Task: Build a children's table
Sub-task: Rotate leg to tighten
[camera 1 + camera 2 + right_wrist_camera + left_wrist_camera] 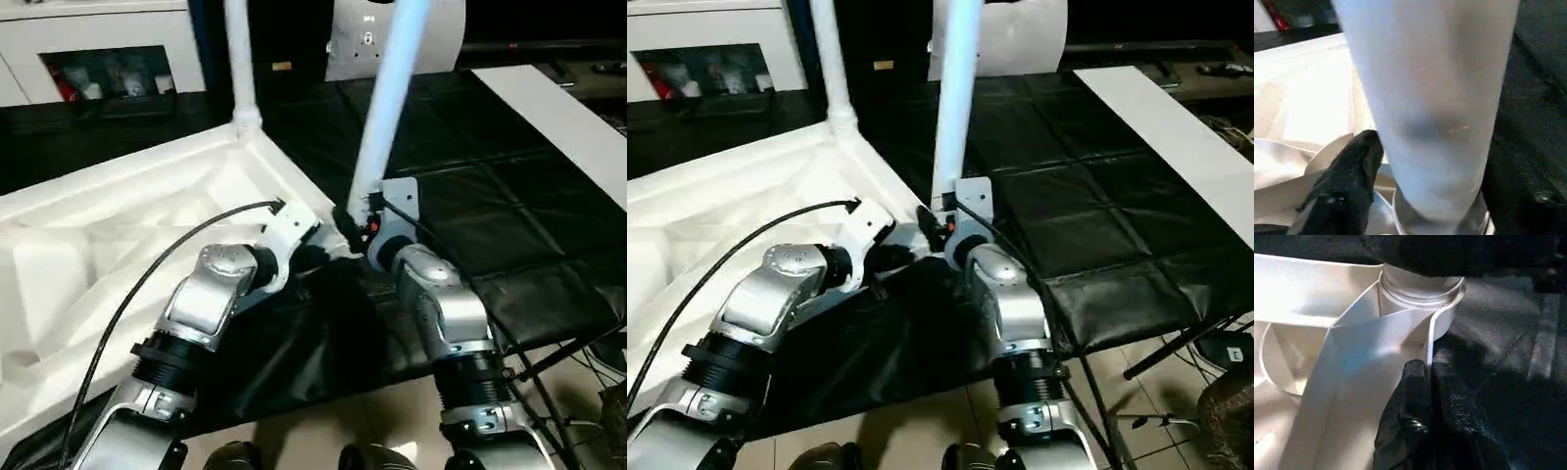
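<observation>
The children's table top (118, 225) lies upside down on the black mat, ribbed underside up. One white leg (239, 59) stands in the far corner socket. A second leg (387, 98) stands upright in the near right corner socket (1420, 289). My right gripper (359, 221) is at this leg's base, open, with a black finger (1347, 181) beside the leg (1435, 98) and a thin gap between them. My left gripper (1432, 391) is shut on the top's rim (1400, 347) just short of that socket.
The black mat (490, 225) stretches to the right of the corner. A long white panel (558, 117) lies at its far right. A white cabinet (98, 49) stands behind on the left. The bench's front edge and a metal stand (1176, 352) are near my right arm.
</observation>
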Robot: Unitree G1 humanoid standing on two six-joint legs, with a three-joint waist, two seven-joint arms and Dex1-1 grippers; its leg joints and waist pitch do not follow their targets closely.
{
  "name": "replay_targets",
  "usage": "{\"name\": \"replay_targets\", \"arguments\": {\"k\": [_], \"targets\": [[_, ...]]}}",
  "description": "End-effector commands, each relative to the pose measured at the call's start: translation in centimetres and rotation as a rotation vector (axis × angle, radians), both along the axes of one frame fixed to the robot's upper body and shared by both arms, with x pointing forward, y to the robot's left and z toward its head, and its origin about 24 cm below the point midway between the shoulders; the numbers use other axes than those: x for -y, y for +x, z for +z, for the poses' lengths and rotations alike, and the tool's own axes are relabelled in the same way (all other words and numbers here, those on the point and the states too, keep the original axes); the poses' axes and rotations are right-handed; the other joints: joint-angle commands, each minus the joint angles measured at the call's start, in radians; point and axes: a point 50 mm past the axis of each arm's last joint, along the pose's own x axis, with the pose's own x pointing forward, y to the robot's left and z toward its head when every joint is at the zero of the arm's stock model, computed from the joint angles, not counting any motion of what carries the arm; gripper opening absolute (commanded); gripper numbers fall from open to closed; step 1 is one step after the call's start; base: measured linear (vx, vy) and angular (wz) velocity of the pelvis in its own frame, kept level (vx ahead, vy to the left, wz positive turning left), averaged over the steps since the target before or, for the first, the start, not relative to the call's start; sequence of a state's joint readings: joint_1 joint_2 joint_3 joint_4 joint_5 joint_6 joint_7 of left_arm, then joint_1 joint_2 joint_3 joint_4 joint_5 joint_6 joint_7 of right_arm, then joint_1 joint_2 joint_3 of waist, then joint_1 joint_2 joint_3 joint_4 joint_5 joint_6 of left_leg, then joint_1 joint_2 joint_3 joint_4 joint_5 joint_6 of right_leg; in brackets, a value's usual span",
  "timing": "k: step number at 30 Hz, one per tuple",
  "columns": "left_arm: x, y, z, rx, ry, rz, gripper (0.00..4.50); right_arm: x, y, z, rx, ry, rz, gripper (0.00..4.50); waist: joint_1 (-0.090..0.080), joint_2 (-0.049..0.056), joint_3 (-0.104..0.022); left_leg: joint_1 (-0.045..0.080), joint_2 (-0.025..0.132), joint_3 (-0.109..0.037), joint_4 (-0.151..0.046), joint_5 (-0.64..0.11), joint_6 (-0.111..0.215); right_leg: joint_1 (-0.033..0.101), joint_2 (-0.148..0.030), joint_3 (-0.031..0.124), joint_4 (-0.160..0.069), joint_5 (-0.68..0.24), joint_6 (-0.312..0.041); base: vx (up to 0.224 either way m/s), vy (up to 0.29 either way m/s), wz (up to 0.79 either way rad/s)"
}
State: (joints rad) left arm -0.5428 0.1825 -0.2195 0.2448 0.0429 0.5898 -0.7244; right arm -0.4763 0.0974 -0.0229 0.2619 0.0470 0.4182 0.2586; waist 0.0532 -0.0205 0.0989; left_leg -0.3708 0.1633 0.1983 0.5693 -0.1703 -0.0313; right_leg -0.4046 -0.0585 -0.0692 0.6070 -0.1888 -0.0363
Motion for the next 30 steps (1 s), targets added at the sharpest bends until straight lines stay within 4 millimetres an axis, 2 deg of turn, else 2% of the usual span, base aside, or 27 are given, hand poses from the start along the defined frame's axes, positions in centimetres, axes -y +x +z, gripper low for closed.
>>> {"name": "replay_targets", "arguments": {"k": [1, 2, 3, 5, 6, 10, 11, 12, 13, 15, 16, 17, 18, 19, 20, 22, 24, 27, 30], "targets": [[1.8, -0.2, 1.8, 0.075, -0.037, -0.097, 0.0, -4.1, -1.9, -1.2, -0.055, 0.053, 0.248, 3.38, 0.013, 0.009, -0.071, 0.011, 0.071, -0.041, -0.062, -0.158, 0.039, 0.052, -0.104, 0.065, -0.078, -0.161, -0.178, 0.0, 0.0, 0.0], [1.2, -0.5, 1.6, 0.074, -0.028, -0.131, 0.0, -3.0, -1.9, -1.1, -0.026, 0.042, 0.266, 3.65, 0.012, 0.008, -0.07, 0.009, 0.071, -0.042, -0.063, -0.155, 0.04, 0.054, -0.104, 0.065, -0.076, -0.153, -0.178, 0.0, 0.0, 0.0], [1.0, -0.6, 1.6, 0.072, -0.025, -0.141, 0.0, -2.7, -1.9, -1.1, -0.017, 0.038, 0.272, 3.65, 0.013, 0.009, -0.072, 0.009, 0.071, -0.042, -0.062, -0.152, 0.04, 0.057, -0.102, 0.064, -0.074, -0.142, -0.18, 0.0, 0.0, 0.0], [-0.2, -1.2, 1.3, 0.066, -0.01, -0.216, 0.0, -0.6, -1.9, -0.9, 0.032, 0.014, 0.313, 3.74, 0.013, 0.01, -0.072, 0.009, 0.073, -0.041, -0.06, -0.15, 0.047, 0.058, -0.104, 0.065, -0.073, -0.12, -0.192, 0.0, 0.0, 0.0], [-0.9, -1.5, 1.1, 0.054, -0.01, -0.259, 0.0, 0.4, -1.9, -0.8, 0.058, -0.009, 0.353, 3.83, 0.012, 0.014, -0.076, 0.012, 0.073, -0.039, -0.058, -0.147, 0.051, 0.057, -0.103, 0.065, -0.071, -0.108, -0.201, 0.0, 0.0, 0.0], [-1.6, -2.0, 1.0, 0.047, -0.011, -0.335, 0.0, 1.4, -2.1, -0.5, 0.086, -0.043, 0.444, 4.26, 0.021, 0.013, -0.074, 0.014, 0.074, -0.037, -0.057, -0.156, 0.052, 0.056, -0.103, 0.065, -0.071, -0.115, -0.217, 0.0, 0.0, 0.0], [-2.1, -2.2, 0.8, 0.04, 0.0, -0.381, 0.0, 2.1, -2.3, -0.4, 0.102, -0.064, 0.506, 4.26, 0.025, 0.012, -0.076, 0.017, 0.075, -0.038, -0.057, -0.161, 0.047, 0.058, -0.101, 0.063, -0.071, -0.123, -0.213, 0.0, 0.0, 0.0], [-2.1, -2.2, 0.8, 0.04, 0.0, -0.381, 0.0, 2.1, -2.3, -0.4, 0.102, -0.064, 0.506, 4.26, 0.028, 0.014, -0.075, 0.019, 0.077, -0.036, -0.057, -0.165, 0.048, 0.052, -0.103, 0.066, -0.071, -0.129, -0.215, 0.0, 0.0, 0.0], [-2.7, -2.5, 0.7, 0.025, 0.007, -0.435, 0.0, 2.9, -2.6, -0.3, 0.115, -0.087, 0.584, 4.26, 0.03, 0.008, -0.077, 0.02, 0.078, -0.034, -0.056, -0.166, 0.047, 0.053, -0.102, 0.065, -0.071, -0.137, -0.215, 0.0, 0.0, 0.0], [-3.1, -2.7, 0.8, 0.013, 0.009, -0.478, 0.0, 3.5, -2.8, -0.2, 0.12, -0.106, 0.65, 4.26, 0.043, 0.011, -0.077, 0.02, 0.077, -0.036, -0.056, -0.169, 0.045, 0.053, -0.104, 0.065, -0.071, -0.154, -0.21, 0.0, 0.0, 0.0], [-3.5, -2.9, 0.8, -0.001, 0.012, -0.52, 0.0, 4.2, -3.1, -0.1, 0.121, -0.122, 0.722, 4.26, 0.045, 0.01, -0.078, 0.021, 0.078, -0.035, -0.056, -0.171, 0.045, 0.054, -0.104, 0.065, -0.07, -0.157, -0.209, 0.0, 0.0, 0.0], [-3.5, -2.9, 0.8, -0.001, 0.012, -0.52, 0.0, 4.2, -3.1, -0.1, 0.121, -0.122, 0.722, 4.26, 0.05, 0.007, -0.078, 0.021, 0.078, -0.035, -0.055, -0.171, 0.046, 0.056, -0.105, 0.064, -0.07, -0.166, -0.205, 0.0, 0.0, 0.0], [-4.1, -3.2, 0.8, -0.019, 0.04, -0.59, 0.0, 5.0, -3.5, 0.1, 0.111, -0.13, 0.827, 4.26, 0.053, 0.004, -0.077, 0.021, 0.076, -0.035, -0.054, -0.174, 0.052, 0.054, -0.103, 0.064, -0.072, -0.176, -0.202, 0.0, 0.0, 0.0], [-4.3, -3.3, 0.7, -0.028, 0.054, -0.613, 0.0, 5.2, -3.6, 0.2, 0.107, -0.129, 0.861, 4.26, 0.057, 0.005, -0.078, 0.02, 0.078, -0.035, -0.054, -0.175, 0.052, 0.056, -0.105, 0.064, -0.071, -0.181, -0.199, 0.0, 0.0, 0.0], [-4.4, -3.3, 0.7, -0.032, 0.06, -0.626, 0.0, 5.3, -3.6, 0.2, 0.107, -0.132, 0.875, 4.08, 0.061, 0.006, -0.077, 0.021, 0.079, -0.034, -0.054, -0.179, 0.054, 0.053, -0.104, 0.064, -0.072, -0.196, -0.196, 0.0, 0.0, 0.0], [-4.6, -3.5, 0.6, -0.042, 0.073, -0.659, 0.0, 5.6, -3.6, 0.3, 0.108, -0.141, 0.911, 3.98, 0.064, 0.005, -0.076, 0.018, 0.08, -0.035, -0.053, -0.187, 0.049, 0.052, -0.107, 0.065, -0.072, -0.221, -0.198, 0.0, 0.0, 0.0], [-4.7, -3.6, 0.6, -0.048, 0.08, -0.68, 0.0, 5.7, -3.6, 0.4, 0.109, -0.148, 0.935, 3.86, 0.067, 0.005, -0.077, 0.021, 0.08, -0.035, -0.053, -0.196, 0.04, 0.05, -0.108, 0.064, -0.075, -0.255, -0.194, 0.0, 0.0, 0.0], [-5.0, -4.2, 0.6, -0.08, 0.097, -0.782, 0.0, 6.2, -3.6, 0.8, 0.088, -0.141, 1.057, 3.56, 0.071, 0.005, -0.077, 0.021, 0.081, -0.035, -0.051, -0.202, 0.041, 0.049, -0.106, 0.062, -0.073, -0.262, -0.2, 0.0, 0.0, 0.0], [-5.1, -4.3, 0.6, -0.086, 0.107, -0.811, 0.0, 6.1, -3.7, 0.9, 0.076, -0.135, 1.108, 3.48, 0.078, 0.003, -0.078, 0.022, 0.082, -0.035, -0.05, -0.203, 0.044, 0.048, -0.107, 0.062, -0.072, -0.269, -0.197, 0.0, 0.0, 0.0]]}}
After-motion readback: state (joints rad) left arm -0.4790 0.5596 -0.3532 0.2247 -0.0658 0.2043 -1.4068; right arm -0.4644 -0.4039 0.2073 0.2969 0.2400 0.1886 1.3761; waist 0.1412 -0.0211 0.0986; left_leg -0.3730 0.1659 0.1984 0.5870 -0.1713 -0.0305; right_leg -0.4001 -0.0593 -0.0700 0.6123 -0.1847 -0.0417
